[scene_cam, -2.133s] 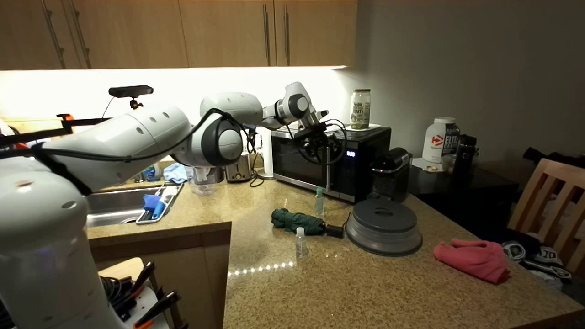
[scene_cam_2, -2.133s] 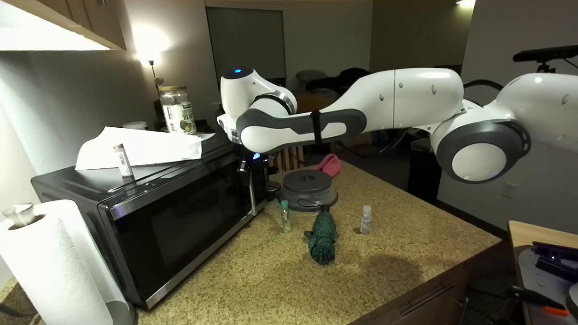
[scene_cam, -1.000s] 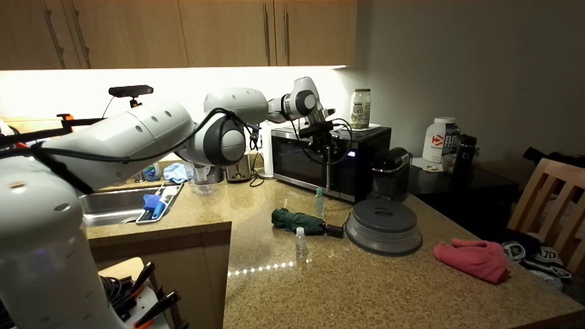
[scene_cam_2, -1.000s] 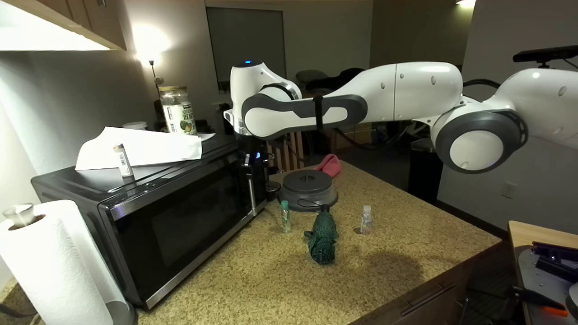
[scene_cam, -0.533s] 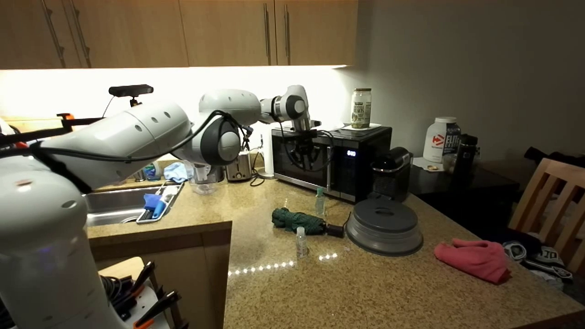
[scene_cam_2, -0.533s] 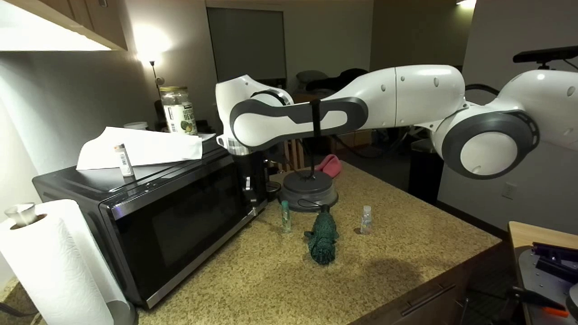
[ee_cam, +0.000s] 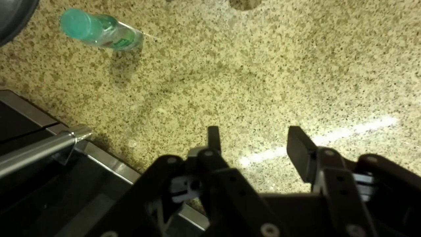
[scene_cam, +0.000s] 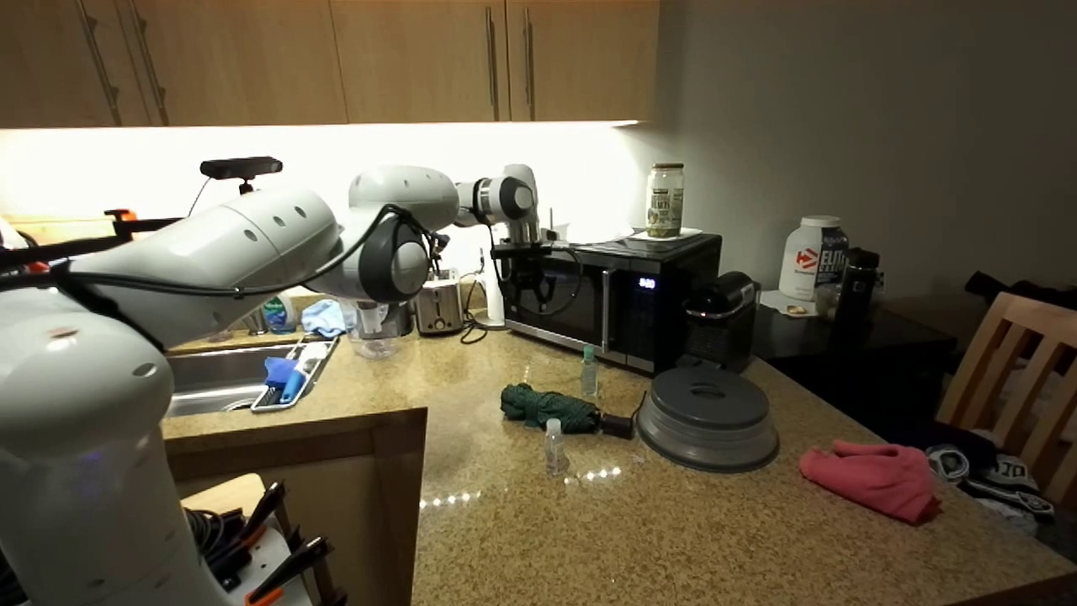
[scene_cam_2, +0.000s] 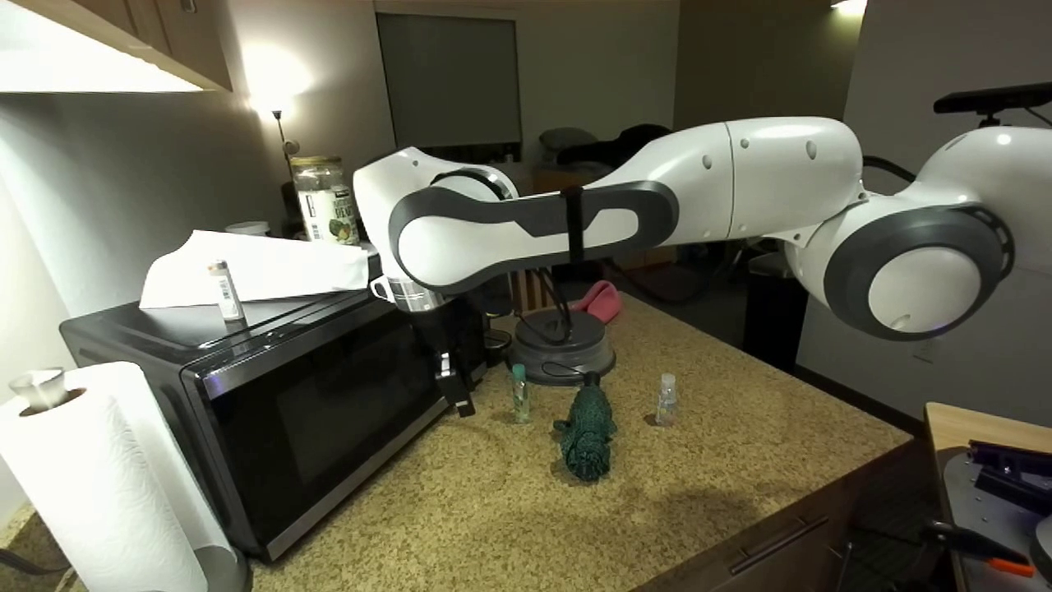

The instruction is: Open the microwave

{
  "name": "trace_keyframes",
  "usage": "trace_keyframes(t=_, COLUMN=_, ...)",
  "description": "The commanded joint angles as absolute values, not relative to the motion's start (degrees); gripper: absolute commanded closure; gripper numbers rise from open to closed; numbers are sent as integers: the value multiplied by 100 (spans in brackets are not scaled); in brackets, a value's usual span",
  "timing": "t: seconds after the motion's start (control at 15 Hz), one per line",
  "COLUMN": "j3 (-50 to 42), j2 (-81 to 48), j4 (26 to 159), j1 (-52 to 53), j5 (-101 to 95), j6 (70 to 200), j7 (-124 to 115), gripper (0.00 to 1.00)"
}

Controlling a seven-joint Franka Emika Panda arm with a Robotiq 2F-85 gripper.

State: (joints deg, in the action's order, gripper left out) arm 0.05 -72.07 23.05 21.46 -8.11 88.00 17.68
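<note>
So, the tool (ee_cam: 253, 141) stood with its fingers (ee_cam: 298, 153) well parted, holding nothing, above the speckled tabletop (ee_cam: 230, 82) in the wrist view. The microwave (scene_cam_2: 279, 395) sat on that tabletop — door (scene_cam_2: 345, 411) closed, a jar (scene_cam_2: 327, 210) and white paper (scene_cam_2: 267, 271) on top. The handle (ee_cam: 37, 151) lay left of the fingers, clear of them; whether the tool brushed the door itself was hard to judge. A green-capped bottle (ee_cam: 102, 31) stood upright in front of the microwave.

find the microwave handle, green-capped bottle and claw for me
Microwave handle (ee_cam: 37, 153): in the wrist view, on its metal bar.
Green-capped bottle (scene_cam_2: 520, 398): in an exterior view, on its body.
Claw (ee_cam: 255, 141): in the wrist view, midway between its fingertips.
</note>
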Motion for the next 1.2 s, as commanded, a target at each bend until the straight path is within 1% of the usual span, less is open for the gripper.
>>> trace_keyframes(t=0.0, j3=0, j2=-7207, j4=2300, j1=2150, j5=-813, j6=8800, j7=1767, gripper=39)
trace_keyframes(t=0.4, j3=-15, j2=-7207, j4=2298, j1=2143, j5=-813, j6=8800, j7=1767, gripper=38)
trace_keyframes(t=0.47, j3=-7, j2=-7218, j4=2291, j1=2130, j5=-789, j6=8796, j7=1693, gripper=13)
trace_keyframes(t=0.53, j3=57, j2=-7484, j4=1834, j1=2088, j5=-743, j6=8639, j7=1638, gripper=11)
trace_keyframes(t=0.67, j3=121, j2=-7518, j4=1851, j1=2036, j5=-630, j6=8735, j7=1485, gripper=1)
trace_keyframes(t=0.73, j3=137, j2=-7367, j4=2190, j1=2028, j5=-583, j6=8911, j7=1369, gripper=0)
trace_keyframes(t=1.13, j3=132, j2=-7433, j4=2167, j1=2022, j5=-512, j6=8875, j7=873, gripper=0)
